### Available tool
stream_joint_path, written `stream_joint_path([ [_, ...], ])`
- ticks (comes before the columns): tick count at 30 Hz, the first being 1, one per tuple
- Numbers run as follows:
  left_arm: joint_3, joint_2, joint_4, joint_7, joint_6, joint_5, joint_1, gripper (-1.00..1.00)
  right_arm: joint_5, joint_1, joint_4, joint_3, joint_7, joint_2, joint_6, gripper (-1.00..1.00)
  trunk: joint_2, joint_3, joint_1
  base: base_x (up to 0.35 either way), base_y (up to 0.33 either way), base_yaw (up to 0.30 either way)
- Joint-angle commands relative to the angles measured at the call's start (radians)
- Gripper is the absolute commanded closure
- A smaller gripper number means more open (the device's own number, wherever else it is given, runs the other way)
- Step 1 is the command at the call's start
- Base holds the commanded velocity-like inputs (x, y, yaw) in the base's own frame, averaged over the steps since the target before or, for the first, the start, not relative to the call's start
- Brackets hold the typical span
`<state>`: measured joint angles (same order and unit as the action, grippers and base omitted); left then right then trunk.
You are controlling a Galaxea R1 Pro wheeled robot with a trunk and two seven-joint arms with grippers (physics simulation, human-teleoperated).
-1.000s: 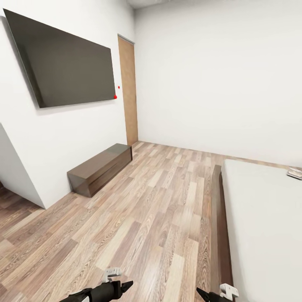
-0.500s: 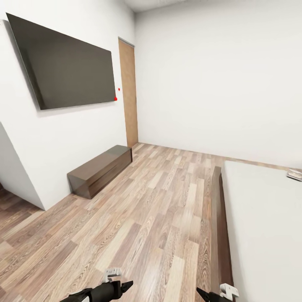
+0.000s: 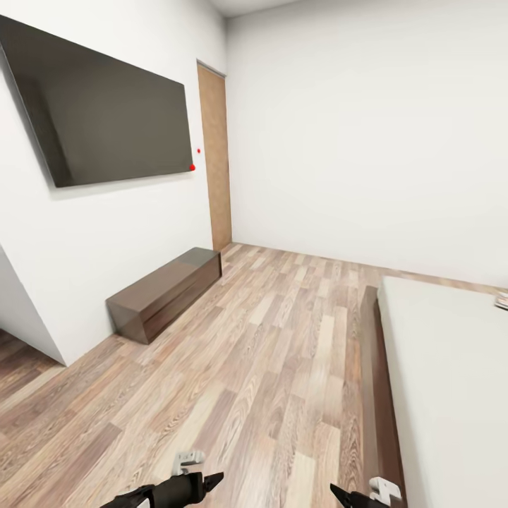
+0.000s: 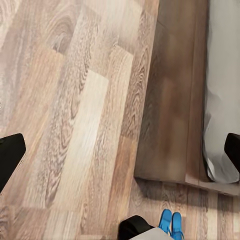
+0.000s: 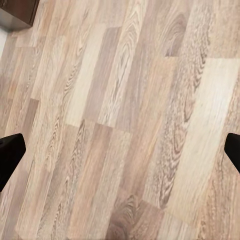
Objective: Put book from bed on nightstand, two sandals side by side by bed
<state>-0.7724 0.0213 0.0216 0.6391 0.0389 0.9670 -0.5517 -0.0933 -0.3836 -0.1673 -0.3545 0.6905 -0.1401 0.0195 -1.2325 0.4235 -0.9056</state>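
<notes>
With both sets of jaws standing apart and empty, the robot is beside the bed (image 3: 451, 381), with the book (image 3: 502, 302) at its far edge, sandals (image 4: 170, 223) lying off the bed's corner.

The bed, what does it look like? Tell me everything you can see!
The bed is big and low, along the head view's right side. It has a plain off-white mattress, smooth and flat, sitting in a dark brown wooden frame that rests on the wood-plank floor. A small book lies on the mattress at the far edge of the picture. In the left wrist view, a corner of the bed shows, with blue sandals on the floor just past its end.
</notes>
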Motion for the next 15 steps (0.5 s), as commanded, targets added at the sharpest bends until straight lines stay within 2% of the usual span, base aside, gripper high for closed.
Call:
stream_joint_path([
  [1, -0.008, 0.0, 0.0, 0.002, 0.004, 0.006, -0.001, -1.0, -0.01, 0.0, 0.002, 0.005, 0.003, 0.0, 0.002, -1.0, -0.001, 0.001, -0.001, 0.332, 0.0, 0.0],
  [15, -0.008, 0.002, 0.0, 0.001, 0.004, 0.006, -0.001, -1.0, -0.009, 0.0, 0.002, 0.006, 0.003, 0.0, 0.002, -1.0, -0.001, 0.001, -0.001, 0.333, 0.0, 0.0],
])
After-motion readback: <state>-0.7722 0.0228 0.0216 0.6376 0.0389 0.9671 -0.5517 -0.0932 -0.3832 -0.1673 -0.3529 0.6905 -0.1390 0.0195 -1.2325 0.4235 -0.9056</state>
